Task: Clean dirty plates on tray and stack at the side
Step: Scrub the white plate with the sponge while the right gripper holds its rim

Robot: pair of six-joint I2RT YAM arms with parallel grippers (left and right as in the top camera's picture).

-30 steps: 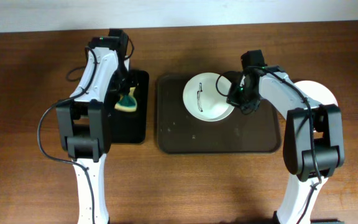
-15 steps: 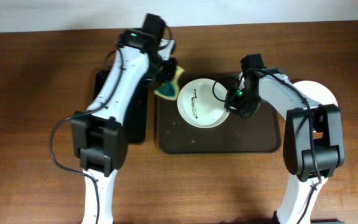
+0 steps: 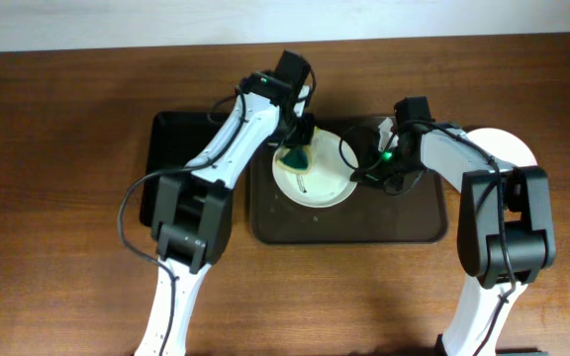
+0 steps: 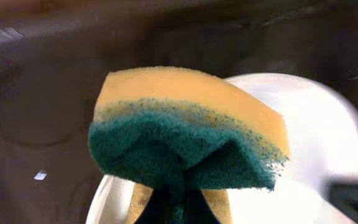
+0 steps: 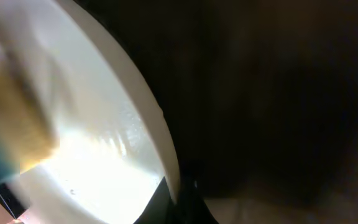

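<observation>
Since the earlier frames, the left arm has swung from the black tray (image 3: 171, 148) across to the brown tray (image 3: 404, 222). The plate (image 3: 330, 180) has shifted toward the left of that tray and slightly toward its near edge.

1. Plate: it lies inside the brown tray, in the left half near the far rim. A short thin dark mark shows on its surface just below the sponge (image 3: 295, 156).
2. Sponge: it has a yellow body and a green scouring face. It is folded, with the green side outward in the left wrist view, and sits over the left part of the plate. Contact with the plate cannot be confirmed.
3. Left gripper (image 3: 299, 146): the jaws are clamped on the sponge, pinching its lower fold.
4. Right gripper (image 3: 366, 170): it sits at the plate's right rim. The right wrist view is dim and blurred, but it shows the rim running down into the dark fingers, so the jaws appear closed on that rim.
5. Second plate (image 3: 511, 150): it rests on the table (image 3: 57, 198) just right of the brown tray, partly covered by the right arm. Whether more lie beneath it cannot be determined.
6. Black tray: it lies on the table, touching or just beside the brown tray's left edge.
</observation>
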